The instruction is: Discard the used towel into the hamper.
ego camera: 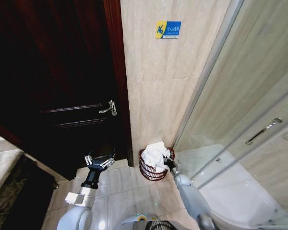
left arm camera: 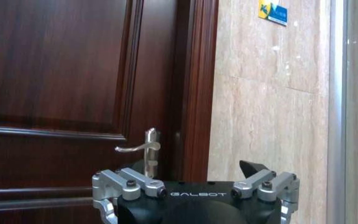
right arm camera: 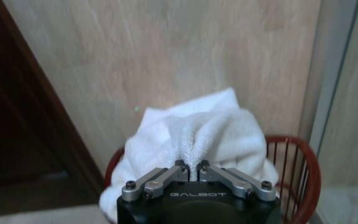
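Observation:
The hamper (ego camera: pixel 150 171) is a small round reddish-brown wire basket on the tiled floor against the beige wall, between the door frame and the shower glass. The white towel (ego camera: pixel 156 153) is bunched up in it and rises above the rim. My right gripper (ego camera: pixel 169 162) is at the hamper's right rim. In the right wrist view its fingers (right arm camera: pixel 182 167) are pinched shut on a fold of the towel (right arm camera: pixel 197 126), above the hamper's red rim (right arm camera: pixel 305 161). My left gripper (ego camera: pixel 100 159) hangs open and holds nothing, left of the hamper in front of the door.
A dark wooden door (ego camera: pixel 62 72) with a metal lever handle (ego camera: pixel 109 108) stands at the left. The glass shower enclosure (ego camera: pixel 240 120) closes off the right. A blue sign (ego camera: pixel 168 29) is on the wall. A stone counter edge (ego camera: pixel 2 165) juts in at the far left.

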